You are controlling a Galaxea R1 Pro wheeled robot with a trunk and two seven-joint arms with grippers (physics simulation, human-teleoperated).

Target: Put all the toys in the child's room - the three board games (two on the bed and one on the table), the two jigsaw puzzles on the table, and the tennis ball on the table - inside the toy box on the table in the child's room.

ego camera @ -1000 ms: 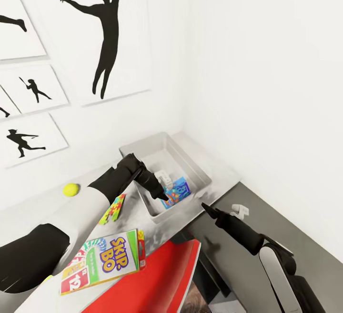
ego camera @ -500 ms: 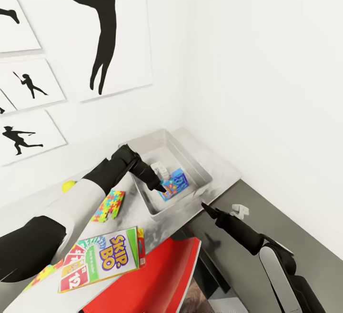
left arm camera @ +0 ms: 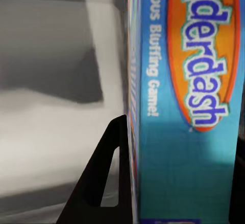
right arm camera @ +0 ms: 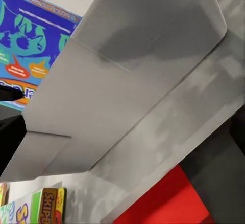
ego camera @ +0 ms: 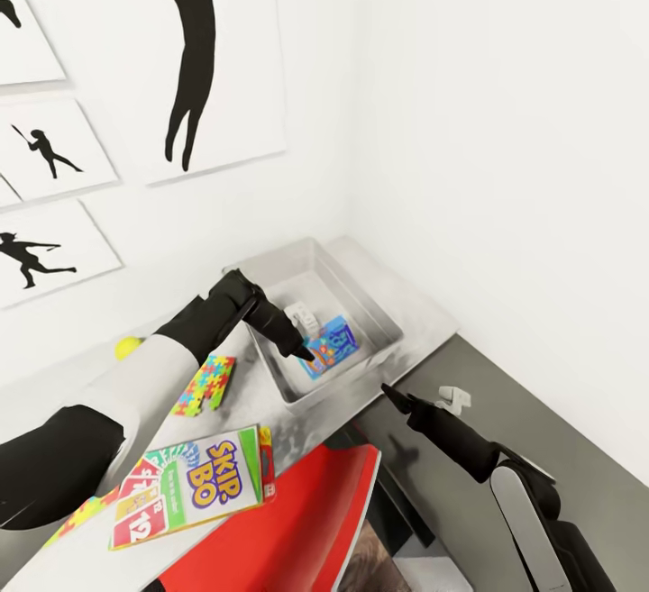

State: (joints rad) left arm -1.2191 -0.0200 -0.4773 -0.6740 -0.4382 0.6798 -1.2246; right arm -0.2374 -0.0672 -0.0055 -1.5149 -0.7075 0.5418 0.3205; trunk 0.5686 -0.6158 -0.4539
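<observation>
The left gripper [ego camera: 305, 350] is inside the toy box [ego camera: 382, 314], closed on the blue board game [ego camera: 330, 345]. For the right gripper [ego camera: 389, 392], beside the box, I cannot tell how far open it is.

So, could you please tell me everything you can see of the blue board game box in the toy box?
The blue board game is a flat rectangular printed cardboard box, blue with an orange oval logo reading "Balderdash" in the left wrist view. It lies tilted inside the toy box, near its front end. The left gripper is at the box's edge, a dark finger beside its side; whether the fingers clamp it cannot be told. The right wrist view shows its blue face above the bin's grey wall.
</observation>
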